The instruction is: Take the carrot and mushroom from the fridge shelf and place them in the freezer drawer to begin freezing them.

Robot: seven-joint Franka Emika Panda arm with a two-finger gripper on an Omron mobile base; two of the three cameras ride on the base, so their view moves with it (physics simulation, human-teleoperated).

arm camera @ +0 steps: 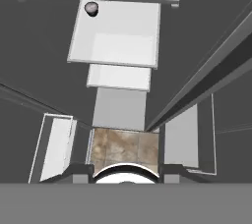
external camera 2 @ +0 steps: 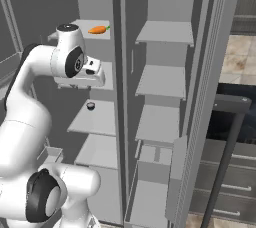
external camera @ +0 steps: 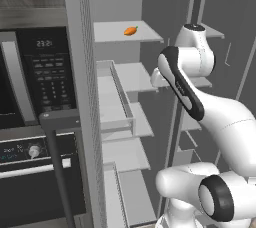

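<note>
Nothing moved yet: carrot [external camera: 130, 31] on top fridge shelf [external camera: 112, 32], mushroom [external camera 2: 91, 105] lower down, can't tell if gripper's open.

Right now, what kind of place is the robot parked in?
A simulated kitchen, facing an open fridge. Telling signs: pale shelves with a carrot on the top shelf, a built-in oven with a microwave panel above it, and tiled floor.
</note>
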